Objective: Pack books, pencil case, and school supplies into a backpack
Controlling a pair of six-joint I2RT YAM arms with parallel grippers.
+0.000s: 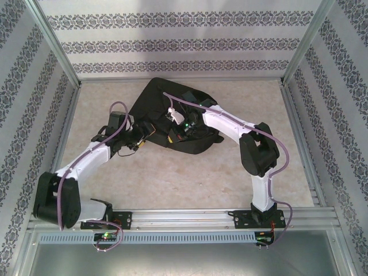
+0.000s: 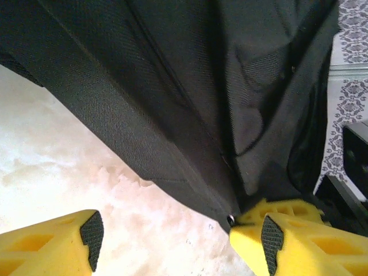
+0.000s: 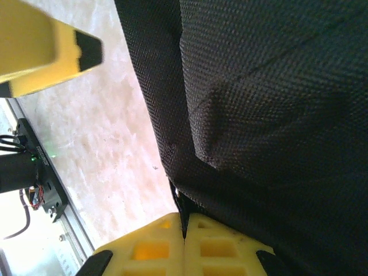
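Overhead view looking down, both wrist views close against backpack (image 2: 172, 86)

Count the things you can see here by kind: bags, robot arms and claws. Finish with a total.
backpack: 1
Robot arms: 2 (left arm, right arm)
Claws: 2 (left claw, right claw)
Total: 5
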